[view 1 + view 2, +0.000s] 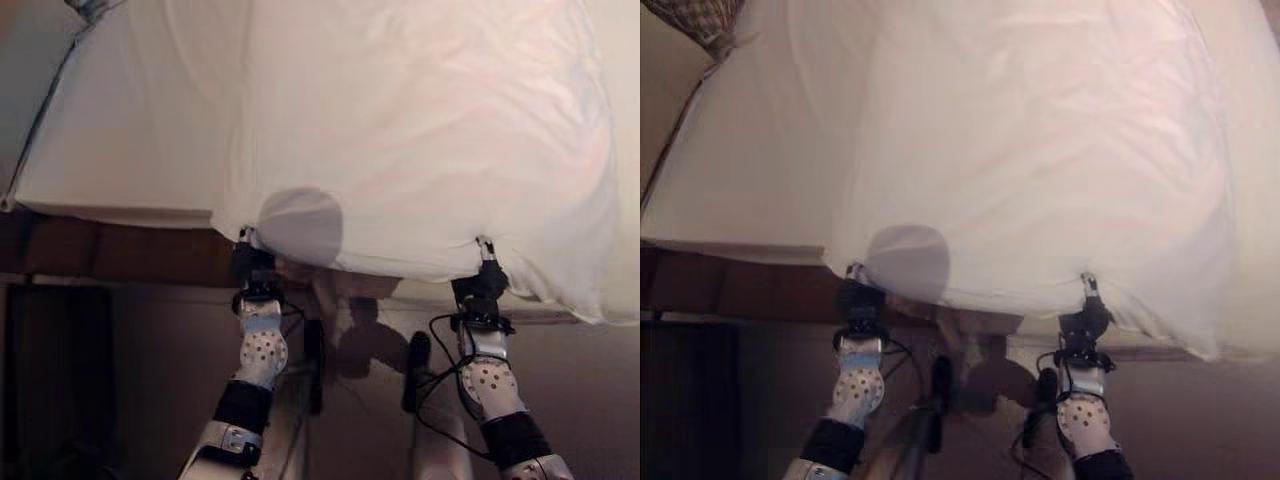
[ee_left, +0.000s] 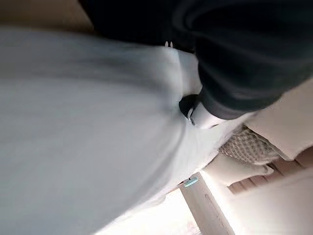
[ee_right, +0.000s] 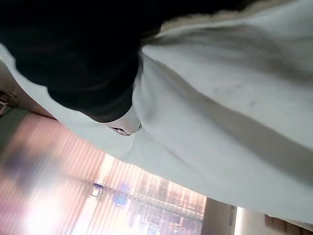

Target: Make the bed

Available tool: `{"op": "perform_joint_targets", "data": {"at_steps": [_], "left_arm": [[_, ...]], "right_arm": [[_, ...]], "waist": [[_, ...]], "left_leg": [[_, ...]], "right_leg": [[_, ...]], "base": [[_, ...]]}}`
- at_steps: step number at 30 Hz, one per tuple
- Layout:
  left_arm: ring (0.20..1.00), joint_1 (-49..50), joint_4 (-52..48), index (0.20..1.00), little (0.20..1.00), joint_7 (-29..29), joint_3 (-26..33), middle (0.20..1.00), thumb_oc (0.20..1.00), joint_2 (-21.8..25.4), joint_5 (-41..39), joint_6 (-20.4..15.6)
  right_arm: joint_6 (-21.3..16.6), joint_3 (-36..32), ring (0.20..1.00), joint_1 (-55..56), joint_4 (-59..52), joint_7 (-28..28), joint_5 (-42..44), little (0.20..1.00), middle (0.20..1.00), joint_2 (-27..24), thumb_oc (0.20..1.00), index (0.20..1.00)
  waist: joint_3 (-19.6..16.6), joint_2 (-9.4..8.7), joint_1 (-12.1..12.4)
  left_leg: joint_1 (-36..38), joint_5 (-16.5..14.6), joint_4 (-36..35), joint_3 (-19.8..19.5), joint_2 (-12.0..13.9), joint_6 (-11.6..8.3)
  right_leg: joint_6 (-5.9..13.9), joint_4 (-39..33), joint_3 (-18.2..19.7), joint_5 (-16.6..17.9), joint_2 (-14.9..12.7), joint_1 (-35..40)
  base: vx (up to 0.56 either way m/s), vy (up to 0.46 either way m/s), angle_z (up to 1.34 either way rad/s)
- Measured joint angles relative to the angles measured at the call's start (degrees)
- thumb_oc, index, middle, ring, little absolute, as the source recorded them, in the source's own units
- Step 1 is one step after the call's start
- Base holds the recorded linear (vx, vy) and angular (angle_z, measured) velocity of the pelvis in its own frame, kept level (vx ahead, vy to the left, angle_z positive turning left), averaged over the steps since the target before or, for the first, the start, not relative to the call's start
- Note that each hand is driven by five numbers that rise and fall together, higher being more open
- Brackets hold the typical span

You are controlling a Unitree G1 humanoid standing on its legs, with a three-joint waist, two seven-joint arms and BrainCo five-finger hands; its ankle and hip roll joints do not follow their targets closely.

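Blanket (image 1: 420,130), big and white, is spread over most of the bed (image 1: 120,150), and its near edge hangs off the front of the mattress right where both hands meet it. Left hand (image 1: 252,262) is up at the blanket's near left corner, right hand (image 1: 482,282) at the near edge further right, each reaching up from below with the fingertips showing at the cloth's edge. From the head views the fingers look closed on the cloth. Left wrist view helps a bit: a dark-tipped finger (image 2: 188,105) is pressed into the white fabric with folds bunching round it, so it looks like a pinch on the blanket. Right wrist view shows the dark cover and a bit of silver (image 3: 124,125) tight against the cloth, and it's clamped on the blanket. Bare mattress shows on the left side, and a patterned pillow (image 1: 705,20) sits at the far left corner. Dark wooden bed frame (image 1: 130,250) runs under the mattress edge.
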Motion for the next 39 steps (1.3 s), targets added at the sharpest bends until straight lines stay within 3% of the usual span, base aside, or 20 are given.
{"op": "perform_joint_targets", "data": {"at_steps": [1, 2, 5, 7, 8, 9, 10, 11, 15, 19, 20, 21, 23, 25, 26, 29, 32, 34, 38, 39], "left_arm": [[0.200, 0.0, -0.1, 0.200, 0.200, 0.0, 0.0, 0.200, 0.200, 0.3, 0.0, 0.0], [0.200, 0.3, -0.8, 0.200, 0.200, 0.1, 0.4, 0.200, 0.200, 0.8, 0.0, -0.1], [0.200, 1.5, -1.0, 0.200, 0.200, 0.4, 0.8, 0.200, 0.200, 1.2, 0.1, -0.1], [0.200, 3.2, -1.8, 0.200, 0.200, 0.9, 1.2, 0.200, 0.200, 0.9, 0.6, -0.1], [0.200, 4.0, -2.7, 0.200, 0.200, 1.1, 1.9, 0.200, 0.200, 1.9, 0.6, -0.1], [0.200, 4.4, -2.7, 0.200, 0.200, 1.5, 1.8, 0.200, 0.200, 1.9, 0.6, -0.1], [0.200, 4.3, -2.7, 0.200, 0.200, 1.7, 1.7, 0.200, 0.200, 1.7, 0.6, -0.1], [0.200, 4.3, -2.8, 0.200, 0.200, 1.9, 1.8, 0.200, 0.200, 1.7, 0.7, -0.1], [0.200, 4.7, -2.8, 0.200, 0.200, 2.1, 2.0, 0.200, 0.200, 1.5, 0.6, -0.4], [0.200, 3.4, -2.4, 0.200, 0.200, 2.0, 1.1, 0.200, 0.200, 0.5, 0.5, 0.2], [0.200, 3.4, -2.4, 0.200, 0.200, 2.0, 1.0, 0.200, 0.200, 0.5, 0.5, 0.2], [0.200, 3.4, -2.4, 0.200, 0.200, 2.0, 1.2, 0.200, 0.200, 0.4, 0.5, 0.2], [0.200, 3.0, -2.2, 0.200, 0.200, 2.0, 1.7, 0.200, 0.200, 0.4, 0.4, 0.2], [0.200, 2.8, -2.0, 0.200, 0.200, 2.0, 1.8, 0.200, 0.200, 0.3, 0.5, 0.2], [0.200, 2.8, -2.0, 0.200, 0.200, 2.0, 2.4, 0.200, 0.200, 0.2, 0.5, 0.3], [0.200, 2.5, -1.0, 0.200, 0.200, 2.1, 2.4, 0.200, 0.200, -0.5, 0.5, 0.3], [0.200, 2.7, -0.5, 0.200, 0.200, 2.0, 2.4, 0.200, 0.200, -1.3, 0.5, 0.3], [0.200, 3.2, -0.3, 0.200, 0.200, 1.9, 2.1, 0.200, 0.200, -2.3, 0.5, 0.3], [0.200, 1.9, 2.5, 0.200, 0.200, 2.1, -1.8, 0.200, 0.200, -3.6, 0.5, 0.4], [0.200, 2.1, 2.9, 0.200, 0.200, 2.1, -2.4, 0.200, 0.200, -4.3, 0.5, 0.4]], "right_arm": [[0.0, 0.3, 0.200, 0.1, 0.0, 0.0, -0.1, 0.200, 0.200, 0.0, 0.200, 0.200], [0.2, 0.9, 0.200, -0.3, 0.5, 0.0, -0.1, 0.200, 0.200, 0.3, 0.200, 0.200], [0.3, 1.0, 0.200, -1.5, 1.0, -0.1, -0.2, 0.200, 0.200, 0.3, 0.200, 0.200], [0.4, 1.8, 0.200, -1.6, 2.2, 0.0, -0.2, 0.200, 0.200, 0.6, 0.200, 0.200], [0.4, 3.0, 0.200, -2.1, 2.2, 0.0, -0.3, 0.200, 0.200, 0.5, 0.200, 0.200], [0.4, 3.2, 0.200, -1.9, 2.1, 0.4, -0.8, 0.200, 0.200, 0.3, 0.200, 0.200], [0.4, 3.2, 0.200, -1.9, 2.4, 0.5, -0.9, 0.200, 0.200, 0.0, 0.200, 0.200], [0.4, 3.3, 0.200, -1.9, 2.9, 0.5, -0.9, 0.200, 0.200, 0.1, 0.200, 0.200], [0.4, 3.3, 0.200, -2.1, 3.5, 0.5, -0.9, 0.200, 0.200, 0.2, 0.200, 0.200], [0.4, 2.1, 0.200, -1.8, 4.5, 0.3, -1.0, 0.200, 0.200, -0.8, 0.200, 0.200], [0.4, 2.1, 0.200, -1.9, 4.6, 0.0, -1.0, 0.200, 0.200, -0.8, 0.200, 0.200], [0.4, 2.2, 0.200, -2.1, 4.9, -0.2, -1.5, 0.200, 0.200, -0.9, 0.200, 0.200], [0.3, 2.0, 0.200, -3.1, 4.6, -0.4, -1.8, 0.200, 0.200, -1.0, 0.200, 0.200], [0.3, 1.9, 0.200, -3.2, 4.3, -0.5, -2.9, 0.200, 0.200, -1.7, 0.200, 0.200], [0.3, 2.0, 0.200, -3.0, 4.3, -0.6, -3.5, 0.200, 0.200, -1.9, 0.200, 0.200], [0.3, 1.9, 0.200, -3.0, 4.7, -1.5, -3.9, 0.200, 0.200, -2.5, 0.200, 0.200], [0.3, 1.1, 0.200, -2.9, 4.3, -2.2, -3.9, 0.200, 0.200, -2.4, 0.200, 0.200], [0.2, 0.6, 0.200, -2.7, 4.4, -2.6, -4.0, 0.200, 0.200, -2.6, 0.200, 0.200], [-1.2, -2.8, 0.200, 0.7, 2.9, -4.2, -5.7, 0.200, 0.200, -3.7, 0.200, 0.200], [-1.5, -3.3, 0.200, 0.7, 3.1, -5.0, -6.3, 0.200, 0.200, -3.3, 0.200, 0.200]], "waist": [[0.0, -0.06, -0.2], [-0.1, -0.55, 0.1], [-0.1, -0.62, -0.1], [0.3, -2.73, 0.1], [-0.1, -4.43, 0.3], [-0.2, -4.70, -0.5], [-0.1, -4.57, -1.1], [-0.1, -4.58, -1.3], [0.1, -4.21, -0.6], [1.0, -2.55, 0.0], [0.9, -2.49, 0.0], [0.9, -2.23, 0.1], [0.8, -2.55, 0.2], [0.8, -2.50, 0.0], [0.7, -2.58, 0.2], [0.7, -2.44, 0.2], [0.6, -2.14, 0.2], [0.3, -1.28, 0.4], [-0.3, 1.64, -1.1], [-0.4, 1.68, -1.2]], "left_leg": [[0.1, 0.5, -0.7, -0.1, -0.3, 0.64], [0.3, 1.1, -2.6, 0.6, -0.4, 1.53], [2.0, 3.5, -6.7, 1.8, -0.4, 2.30], [4.8, 3.9, -9.3, 2.3, -0.7, 2.44], [5.2, 4.1, -9.9, 1.7, -0.8, 2.19], [5.4, 4.3, -10.4, 1.0, -1.3, 1.85], [5.5, 4.5, -10.5, 0.2, -1.4, 1.63], [5.6, 4.9, -10.9, -0.2, -1.1, 1.12], [6.0, 4.5, -10.2, 0.4, -0.4, 0.44], [4.3, 7.4, -4.8, 3.1, -1.2, -5.59], [4.4, 7.8, -4.7, 3.4, -1.2, -6.11], [4.8, 7.5, -4.7, 3.3, -0.8, -5.85], [2.3, 4.7, -0.6, 1.1, 0.4, -5.27], [1.9, 2.9, -1.7, -3.7, 3.2, -7.01], [3.1, 2.6, -5.9, -7.3, 6.4, -7.56], [3.8, 2.2, -13.1, -10.7, 15.5, -9.92], [4.3, 2.1, -14.5, -8.1, 17.7, -9.94], [5.2, 2.6, -12.9, -7.4, 16.3, -9.40], [4.5, 3.5, -7.7, -5.0, 6.4, -6.85], [3.6, 3.4, -7.1, -3.7, 3.6, -4.32]], "right_leg": [[1.02, 0.0, 0.6, -0.9, 0.8, 0.2], [1.81, 1.5, 0.7, -2.8, 3.8, -1.0], [-0.40, 1.2, 1.9, -3.2, 7.2, -1.8], [0.04, 5.3, 1.5, -5.2, 9.6, -3.2], [-1.08, 8.6, 1.2, -6.7, 11.6, -5.4], [-4.30, 7.6, 1.3, -6.6, 13.5, -5.1], [-5.88, 7.0, 2.3, -6.1, 14.2, -4.5], [-7.35, 5.6, 1.8, -5.2, 14.5, -3.6], [-8.54, 6.6, 0.5, -5.6, 15.0, -3.5], [-9.78, 7.6, -1.2, -6.4, 13.1, -1.3], [-10.34, 7.4, -1.5, -6.6, 12.8, -1.0], [-12.45, 7.5, -2.3, -6.5, 12.5, -1.0], [-13.50, 6.9, -2.7, -5.9, 12.0, -1.3], [-13.49, 4.8, -3.0, -4.1, 11.9, -1.3], [-13.71, 3.7, -3.5, -3.3, 12.3, -1.4], [-13.08, 4.3, -3.5, -3.1, 12.5, -2.0], [-11.79, 4.5, -3.6, -3.1, 12.2, -2.0], [-10.00, 4.8, -3.6, -2.8, 11.7, -2.1], [-3.46, 7.8, -3.5, -3.1, 4.4, -4.1], [-1.40, 6.3, -2.2, -2.3, 1.5, -4.2]], "base": [[0.00, 0.288, -0.05], [0.01, 0.168, -0.08], [0.04, 0.094, -0.29], [0.06, 0.027, -0.57], [0.02, -0.012, -0.35], [0.02, -0.001, -0.07], [-0.01, 0.018, 0.22], [-0.01, 0.019, 0.15], [0.02, -0.102, 0.04], [0.00, -0.059, 0.41], [0.02, -0.028, 0.17], [0.02, 0.020, -0.11], [0.02, 0.074, -0.22], [0.02, 0.244, -0.12], [0.00, 0.189, -0.06], [0.02, 0.478, -0.04], [-0.02, 0.463, -0.17], [-0.01, 0.614, -0.29], [0.07, 0.595, 0.20], [0.00, 0.463, 0.20]]}}
